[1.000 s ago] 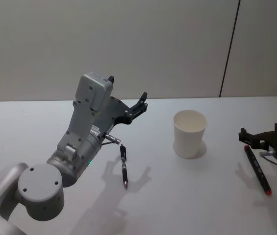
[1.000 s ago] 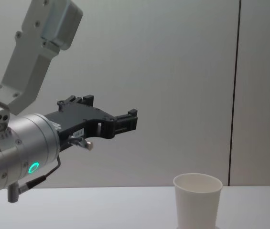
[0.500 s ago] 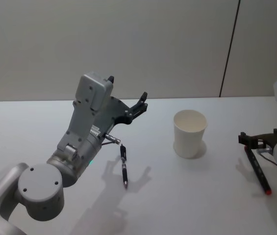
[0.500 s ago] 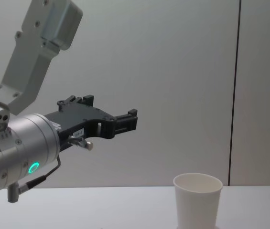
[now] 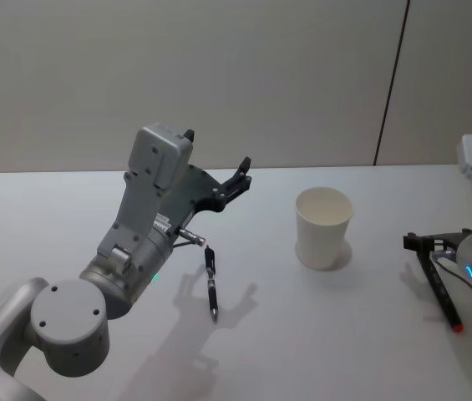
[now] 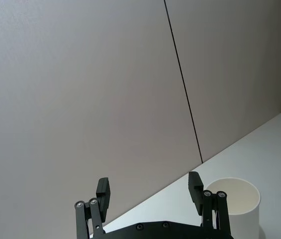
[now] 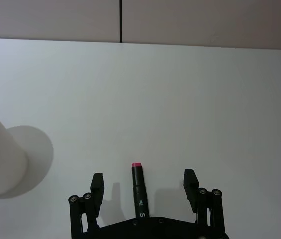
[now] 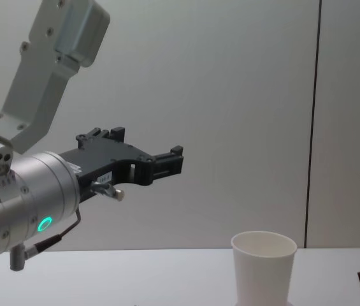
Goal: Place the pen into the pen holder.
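Observation:
The pen (image 5: 439, 289), a slim black marker with a red tip, lies on the white table at the right; its pink-red end (image 7: 137, 166) points away from the wrist. My right gripper (image 5: 427, 246) (image 7: 143, 180) hangs open low over the pen's far end, one finger on each side, not touching it. The pen holder (image 5: 323, 227) (image 8: 263, 269) is a white paper cup standing upright mid-table, left of that gripper. My left gripper (image 5: 237, 178) (image 6: 149, 185) is held high and open, holding nothing, with the cup (image 6: 233, 200) beyond it.
A second black pen (image 5: 211, 284) lies on the table under my left arm, left of the cup. The white table (image 5: 319, 334) runs back to a grey wall with a dark vertical seam (image 5: 392, 83).
My right gripper has dropped lower and shifted slightly left over the marker's far end. The left arm, the cup and both pens have not moved.

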### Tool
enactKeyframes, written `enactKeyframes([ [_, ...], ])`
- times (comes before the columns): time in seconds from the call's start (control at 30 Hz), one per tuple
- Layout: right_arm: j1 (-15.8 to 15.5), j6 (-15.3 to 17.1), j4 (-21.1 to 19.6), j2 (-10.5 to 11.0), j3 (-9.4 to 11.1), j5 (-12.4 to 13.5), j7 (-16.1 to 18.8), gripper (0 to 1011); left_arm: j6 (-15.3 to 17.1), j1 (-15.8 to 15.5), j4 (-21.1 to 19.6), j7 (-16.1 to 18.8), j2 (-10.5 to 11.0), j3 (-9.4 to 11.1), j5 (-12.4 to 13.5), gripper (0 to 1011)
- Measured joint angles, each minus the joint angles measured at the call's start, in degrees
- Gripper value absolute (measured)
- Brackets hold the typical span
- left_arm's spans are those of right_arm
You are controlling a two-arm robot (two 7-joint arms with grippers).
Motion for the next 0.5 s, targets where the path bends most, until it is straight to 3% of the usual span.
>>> enactKeyframes([
  [0.5, 3.7, 1.2, 7.2, -2.0, 0.3, 0.1, -1.2, 1001, 0.0, 0.0, 0.0, 0.0, 0.0, 0.0, 0.0, 1003],
])
